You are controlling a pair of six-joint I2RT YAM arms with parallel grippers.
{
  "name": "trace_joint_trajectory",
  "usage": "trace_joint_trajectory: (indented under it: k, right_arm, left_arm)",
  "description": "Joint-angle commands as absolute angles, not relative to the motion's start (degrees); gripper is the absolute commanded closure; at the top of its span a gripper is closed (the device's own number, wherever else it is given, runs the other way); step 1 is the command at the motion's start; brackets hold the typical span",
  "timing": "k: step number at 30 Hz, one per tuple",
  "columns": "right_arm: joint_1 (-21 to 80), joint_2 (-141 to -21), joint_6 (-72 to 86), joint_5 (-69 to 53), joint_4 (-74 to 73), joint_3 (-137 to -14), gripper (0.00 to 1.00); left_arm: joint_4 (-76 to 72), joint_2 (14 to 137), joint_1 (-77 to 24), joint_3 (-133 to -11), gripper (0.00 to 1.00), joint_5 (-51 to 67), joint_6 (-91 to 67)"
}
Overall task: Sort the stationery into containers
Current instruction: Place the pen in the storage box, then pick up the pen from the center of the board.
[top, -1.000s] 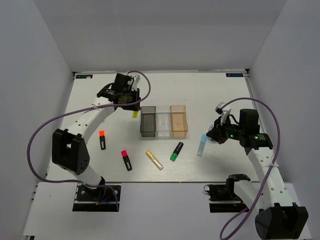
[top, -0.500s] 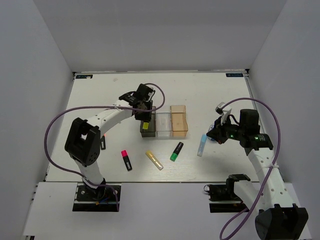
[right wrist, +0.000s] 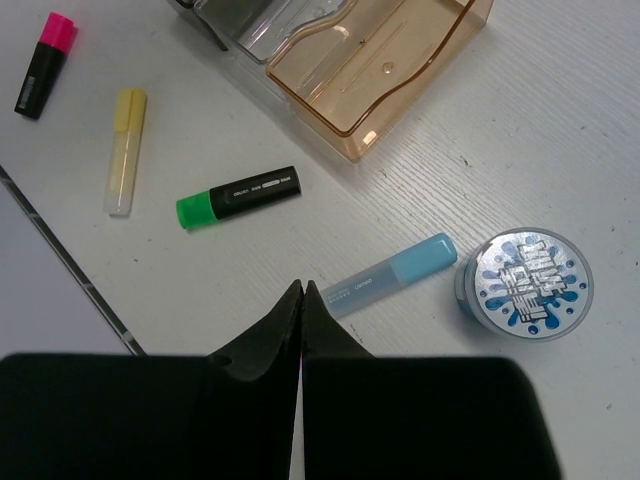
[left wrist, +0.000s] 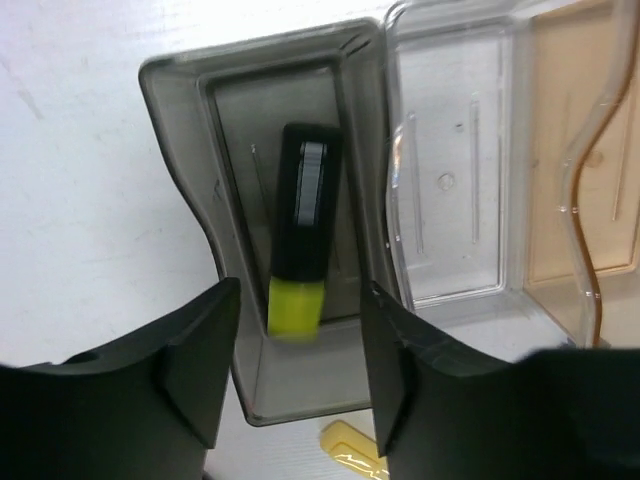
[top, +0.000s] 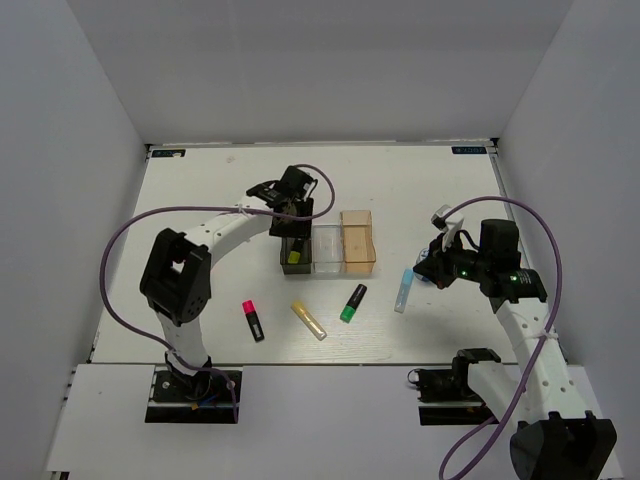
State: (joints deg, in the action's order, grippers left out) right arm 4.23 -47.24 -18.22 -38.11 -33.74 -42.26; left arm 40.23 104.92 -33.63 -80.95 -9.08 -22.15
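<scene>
My left gripper (top: 293,228) (left wrist: 298,345) is open and empty above the smoky dark grey bin (top: 284,262) (left wrist: 190,200). A black-yellow highlighter (top: 294,257) (left wrist: 305,240) lies inside that bin. The clear bin (top: 327,252) (left wrist: 450,180) and the orange bin (top: 357,243) (right wrist: 440,50) are empty. My right gripper (top: 430,263) (right wrist: 302,290) is shut and empty, high above the table near the light blue tube (top: 403,291) (right wrist: 390,275). The blue-white roll (right wrist: 523,283) sits beside the tube. The black-green (top: 353,302) (right wrist: 238,196), yellow (top: 308,320) (right wrist: 124,150) and black-pink (top: 253,319) (right wrist: 42,65) highlighters lie in front of the bins.
The left arm's elbow (top: 175,275) rests over the left part of the white table (top: 400,190). White walls enclose the table on three sides. A purple cable (top: 120,250) loops out from the left arm.
My left gripper carried the black-yellow highlighter from the back left to the dark grey bin and let it go there. The right arm has not moved.
</scene>
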Motion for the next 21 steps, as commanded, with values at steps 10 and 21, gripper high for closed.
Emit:
trace_joint_trajectory:
  k: [10, 21]
  right_arm:
    - [4.13, -46.14, -17.32, -37.80, -33.66, -41.92, 1.00]
    - [5.01, -52.38, -15.04, -39.38, -36.21, -44.12, 0.43]
  left_arm:
    - [43.59, 91.79, -39.10, -80.44, 0.99, -14.67, -24.43]
    - [52.38, 62.77, -42.62, -47.03, 0.45, -27.59, -56.76]
